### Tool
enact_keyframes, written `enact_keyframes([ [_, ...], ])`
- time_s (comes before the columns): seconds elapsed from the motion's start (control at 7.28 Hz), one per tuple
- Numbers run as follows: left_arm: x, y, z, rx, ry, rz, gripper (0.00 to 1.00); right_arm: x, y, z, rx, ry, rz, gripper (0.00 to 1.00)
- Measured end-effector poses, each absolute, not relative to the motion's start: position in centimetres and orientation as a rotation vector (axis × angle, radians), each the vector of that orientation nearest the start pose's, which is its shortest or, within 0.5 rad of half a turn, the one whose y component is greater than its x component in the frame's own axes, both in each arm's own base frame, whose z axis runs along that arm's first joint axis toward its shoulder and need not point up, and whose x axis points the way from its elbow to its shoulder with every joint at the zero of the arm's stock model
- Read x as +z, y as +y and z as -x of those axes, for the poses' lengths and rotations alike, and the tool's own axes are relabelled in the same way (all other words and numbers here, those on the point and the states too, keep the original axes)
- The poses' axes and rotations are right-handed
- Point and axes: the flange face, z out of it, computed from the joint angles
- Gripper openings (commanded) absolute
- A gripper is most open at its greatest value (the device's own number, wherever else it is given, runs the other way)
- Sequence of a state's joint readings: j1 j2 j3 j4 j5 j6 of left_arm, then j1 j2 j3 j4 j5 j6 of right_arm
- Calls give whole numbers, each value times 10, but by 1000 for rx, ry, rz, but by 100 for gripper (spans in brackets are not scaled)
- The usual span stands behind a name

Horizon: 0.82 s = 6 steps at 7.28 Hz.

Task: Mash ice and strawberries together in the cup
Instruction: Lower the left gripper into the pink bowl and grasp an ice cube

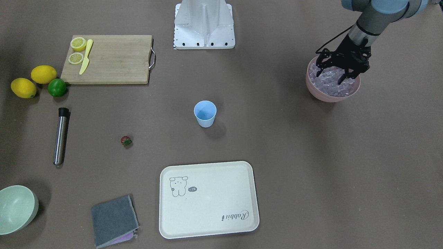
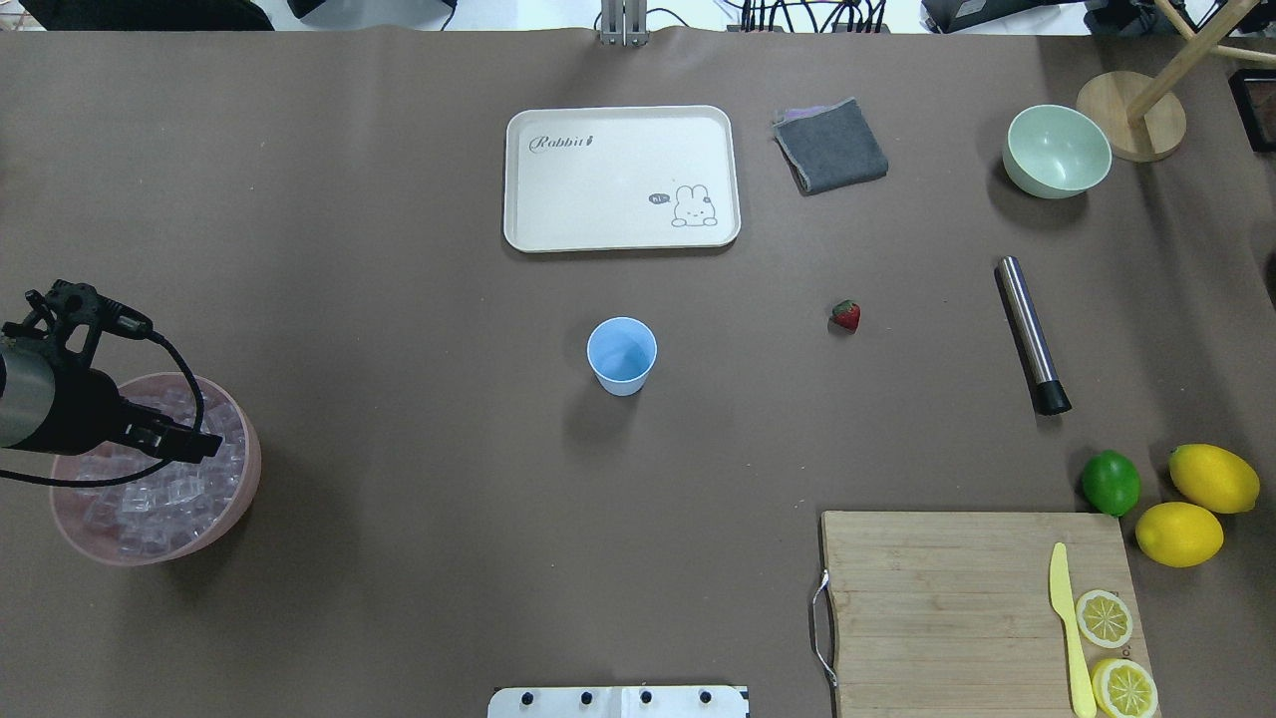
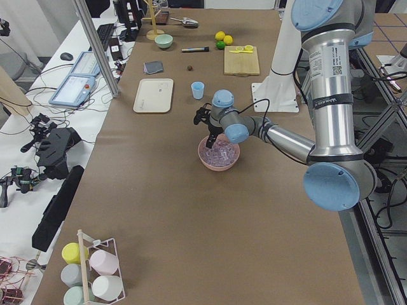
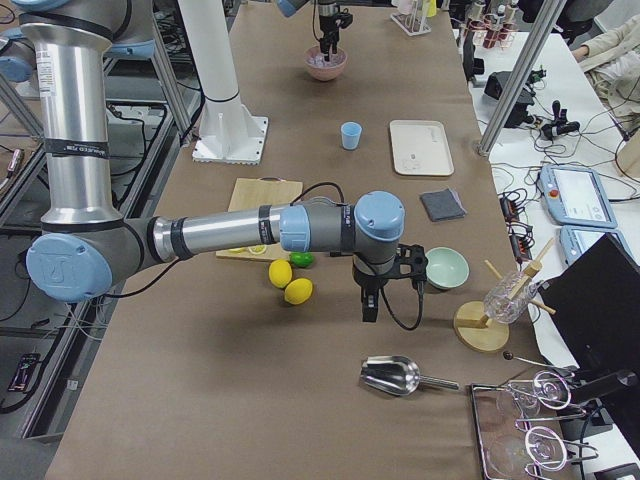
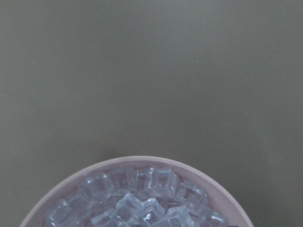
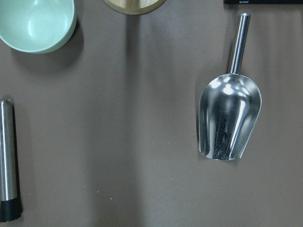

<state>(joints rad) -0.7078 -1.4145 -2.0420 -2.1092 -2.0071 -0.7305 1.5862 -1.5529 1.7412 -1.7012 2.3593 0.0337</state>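
Our left gripper [image 1: 331,72] hangs low over the pink bowl [image 1: 332,97] at our left end of the table [image 1: 311,155]. Its jaws stand apart and its tips point down above the ice [image 1: 327,86], which fills the bowl almost to the rim. We judge this to be the opening step, taking a cube to carry across. No cube sits between the jaws yet, as they are still wide open. The left wrist view shows mostly bare table, with some cubes and the bowl's rim along the bottom.

The cup [image 1: 205,114] stands upright in the middle of the table, well apart from the bowl, and looks empty. That central spot makes sense to us, since either arm should reach it.

The strawberry [image 1: 126,140] lies alone on the bare table toward our right side. It is between the cup and the metal masher [image 1: 61,136], which lies flat. We read that as the right arm's share of the work laid out on its own side.

Our right gripper [image 4: 368,305] points down past the green bowl [image 6: 35,21], near a metal scoop [image 6: 230,120]. It shows only in the side view, with its jaws apart.

With nothing in the cup, we judge the task barely begun.
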Motion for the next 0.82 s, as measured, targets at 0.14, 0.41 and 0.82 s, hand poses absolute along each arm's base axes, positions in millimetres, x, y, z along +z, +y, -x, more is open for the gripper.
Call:
enact_keyframes([
  [0.14,448,-356,-279,314,886,-291,79,580,-501,-70,25,-789,-45,100],
  [0.41,454,-357,-282,318,877,-283,79,582,-506,-70,28,-789,-38,100],
  [0.82,462,-355,-286,327,869,-268,79,583,-507,-70,30,-790,-36,100],
])
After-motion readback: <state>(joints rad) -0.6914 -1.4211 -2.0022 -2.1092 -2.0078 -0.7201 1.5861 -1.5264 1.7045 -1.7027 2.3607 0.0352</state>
